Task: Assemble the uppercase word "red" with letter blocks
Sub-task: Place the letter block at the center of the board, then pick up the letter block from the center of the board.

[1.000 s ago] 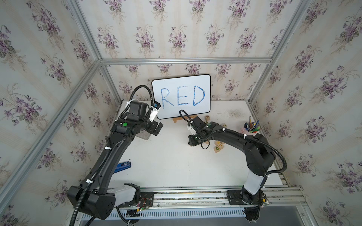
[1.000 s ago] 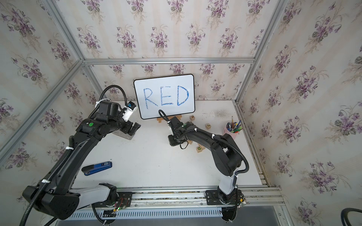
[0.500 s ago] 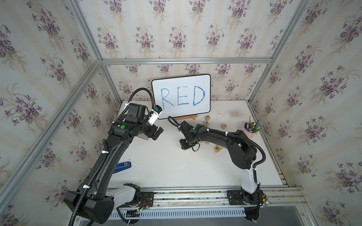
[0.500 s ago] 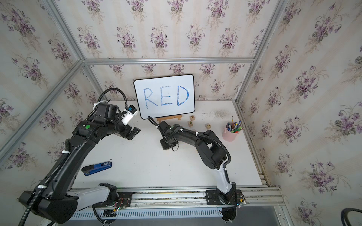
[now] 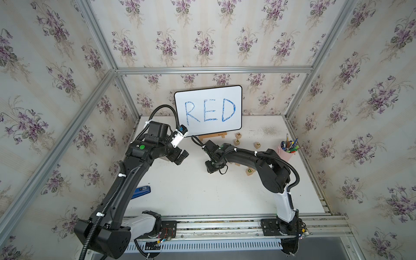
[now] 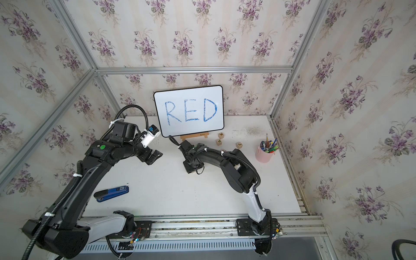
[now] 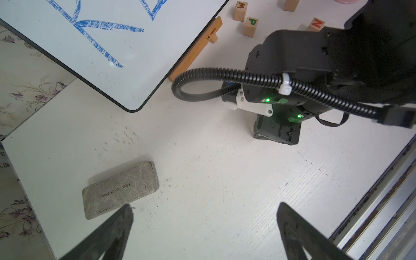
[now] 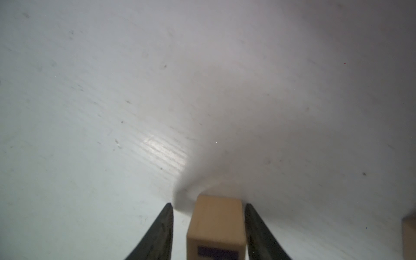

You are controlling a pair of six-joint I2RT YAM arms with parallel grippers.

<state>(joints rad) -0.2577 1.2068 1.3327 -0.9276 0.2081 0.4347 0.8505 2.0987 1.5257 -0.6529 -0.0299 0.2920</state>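
- Right gripper (image 8: 208,204), centre of both top views: jaws slightly parted around the dark-lettered block (image 8: 217,221), with a gap on one side. The block rests on the table (image 8: 90,112).
- Left gripper (image 7: 204,208), left of centre: wide open, empty.
- D block (image 5: 249,171): right of centre.

Lighting: bright, even, diffuse. Top views: wide-angle bowing at edges. Right wrist view: soft focus; glare patch on white tabletop (image 8: 164,153); shadow beside light-wood cube (image 8: 217,216).

D block (image 5: 249,171) lies before P block (image 5: 236,142), W block (image 5: 238,135) behind it; cup (image 5: 285,155) right.
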